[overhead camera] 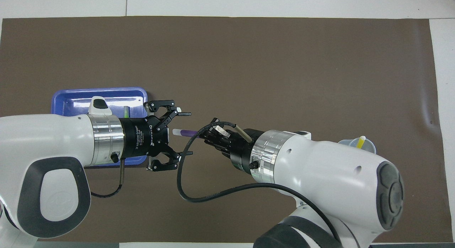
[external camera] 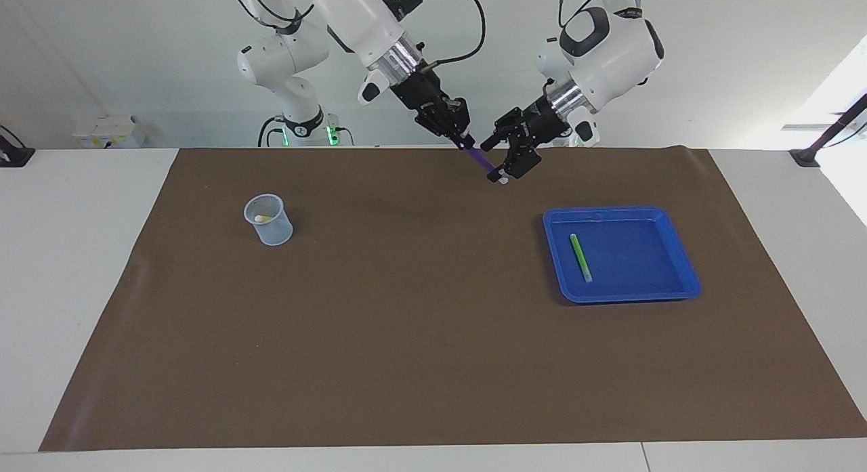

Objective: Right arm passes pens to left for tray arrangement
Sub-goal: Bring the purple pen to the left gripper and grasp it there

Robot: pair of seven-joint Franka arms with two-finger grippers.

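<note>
**Trainee:** What does this moment show you of the hand-over?

**Instructor:** Look at the right gripper (external camera: 462, 141), up over the middle of the brown mat (external camera: 433, 363). Its fingertips are pressed together on the upper end of the purple marker pen (external camera: 485, 163), which slants down toward the left gripper (external camera: 500, 166). The left gripper's jaws stand spread, one on each side of the pen's pale whitish tip; you can read that best in the overhead view, where the tip lies between the two fingers (overhead camera: 184, 114). Neither finger touches the pen.

**Trainee:** How should you expect the pen to handle?

**Instructor:** Judge it light, stiff and smooth: a slim barrel that can swivel or slide in a narrow pinch. Take it on the coloured barrel just above the pale end, square across its axis, and have that grip firm before the right lets go.

**Trainee:** And the other pens?

**Instructor:** The green marker pen (external camera: 580, 257) lies flat in the blue tray (external camera: 684, 282), toward the left arm's end of the table. The yellow marker pen (external camera: 261, 219) stands in the translucent cup (external camera: 269, 232), toward the right arm's end.
</note>
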